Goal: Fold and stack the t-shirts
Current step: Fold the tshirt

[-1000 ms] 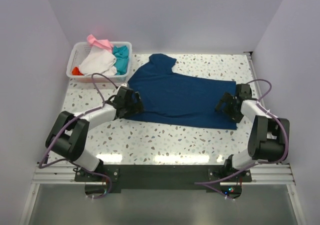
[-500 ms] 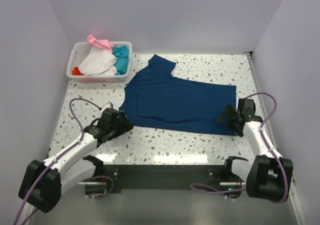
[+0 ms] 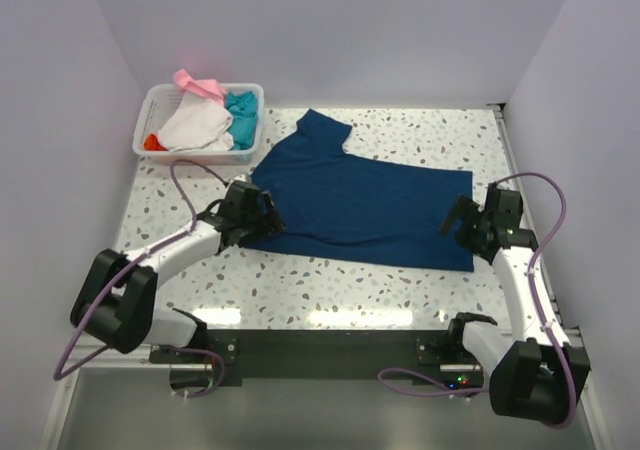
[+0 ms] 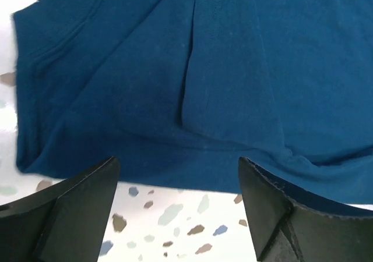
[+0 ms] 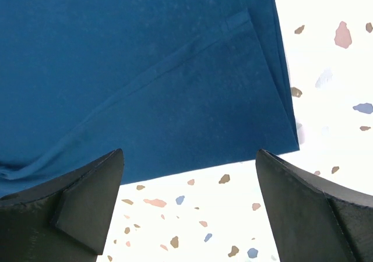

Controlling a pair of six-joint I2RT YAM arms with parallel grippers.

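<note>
A dark navy t-shirt (image 3: 360, 200) lies spread flat on the speckled table, plain side up, with no print showing. My left gripper (image 3: 262, 213) is open and empty at the shirt's near-left edge. In the left wrist view the shirt (image 4: 204, 70) fills the top, and the left gripper (image 4: 178, 164) straddles its hem. My right gripper (image 3: 458, 222) is open and empty at the near-right corner. In the right wrist view the shirt (image 5: 145, 70) and its corner lie just beyond the right gripper (image 5: 189, 157). White (image 3: 195, 125), teal (image 3: 242, 110), pink (image 3: 200, 85) and orange-red (image 3: 152, 142) tees sit in the basket.
The white plastic basket (image 3: 190, 157) stands at the far left, close to the shirt's sleeve. Lilac walls close the table on the left, back and right. Cables loop from both arms.
The left arm drew back toward the near edge, then returned to the shirt's near-left edge. The right gripper lifted and drew back above the right corner. The shirt slid a little nearer early on.
</note>
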